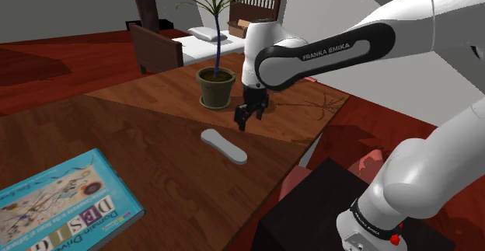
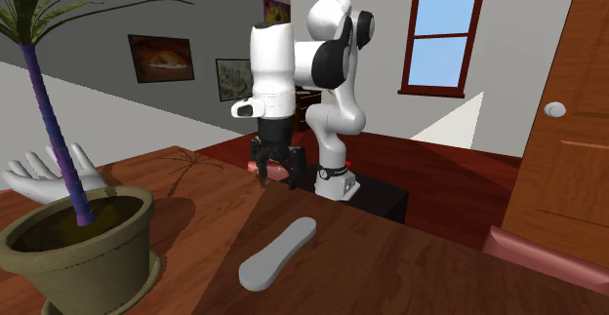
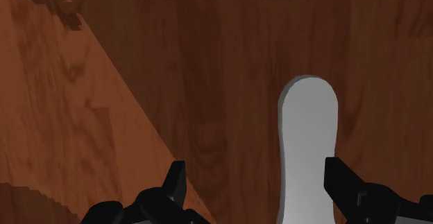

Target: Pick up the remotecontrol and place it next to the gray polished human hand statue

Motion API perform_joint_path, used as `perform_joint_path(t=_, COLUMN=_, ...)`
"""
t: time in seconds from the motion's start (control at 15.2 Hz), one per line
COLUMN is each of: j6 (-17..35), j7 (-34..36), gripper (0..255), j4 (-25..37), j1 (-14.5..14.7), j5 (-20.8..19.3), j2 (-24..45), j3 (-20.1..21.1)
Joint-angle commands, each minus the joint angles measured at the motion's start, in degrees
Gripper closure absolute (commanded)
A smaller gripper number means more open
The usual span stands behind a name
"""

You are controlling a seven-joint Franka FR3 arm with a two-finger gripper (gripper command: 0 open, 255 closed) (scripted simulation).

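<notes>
While grey remote (image 1: 224, 146) lies flat on wood table (image 1: 116, 125) nr plant pot (image 1: 216, 88), gripper (image 1: 244, 122) hovers above it, jaws wide, empty. I'd centre first (remote sits off-centre btwn jaws, wrist view), then descend & pinch across narrow width.

Count, wooden table (image 1: 148, 113): one flat grey oblong remote control (image 1: 224, 146); one palm in an olive pot (image 1: 215, 86); one pale grey hand statue (image 2: 44, 175) (partly behind the palm's stem); one turquoise book (image 1: 62, 207).
</notes>
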Motion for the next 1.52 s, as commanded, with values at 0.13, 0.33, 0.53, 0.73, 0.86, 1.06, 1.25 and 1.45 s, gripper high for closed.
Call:
perform_joint_path(t=0.13, j6=5.16, j7=3.59, gripper=0, j4=3.06, j1=0.76, j5=-0.82, j2=7.61, j3=2.04)
perform_joint_path(t=0.33, j6=8.25, j7=6.51, gripper=0, j4=6.43, j1=1.48, j5=-2.21, j2=13.75, j3=3.25)
perform_joint_path(t=0.53, j6=10.36, j7=8.17, gripper=0, j4=8.11, j1=2.06, j5=-3.29, j2=17.42, j3=3.64)
perform_joint_path(t=0.73, j6=12.55, j7=8.56, gripper=0, j4=7.24, j1=2.15, j5=-3.84, j2=18.8, j3=3.6)
perform_joint_path(t=0.86, j6=14.0, j7=8.85, gripper=0, j4=6.72, j1=2.22, j5=-4.25, j2=19.77, j3=3.56)
perform_joint_path(t=1.06, j6=15.14, j7=9.08, gripper=0, j4=6.34, j1=2.28, j5=-4.58, j2=20.57, j3=3.51)
perform_joint_path(t=1.25, j6=15.14, j7=9.08, gripper=0, j4=6.34, j1=2.28, j5=-4.59, j2=20.57, j3=3.51)
perform_joint_path(t=1.45, j6=15.14, j7=9.08, gripper=0, j4=6.34, j1=2.28, j5=-4.59, j2=20.57, j3=3.51)
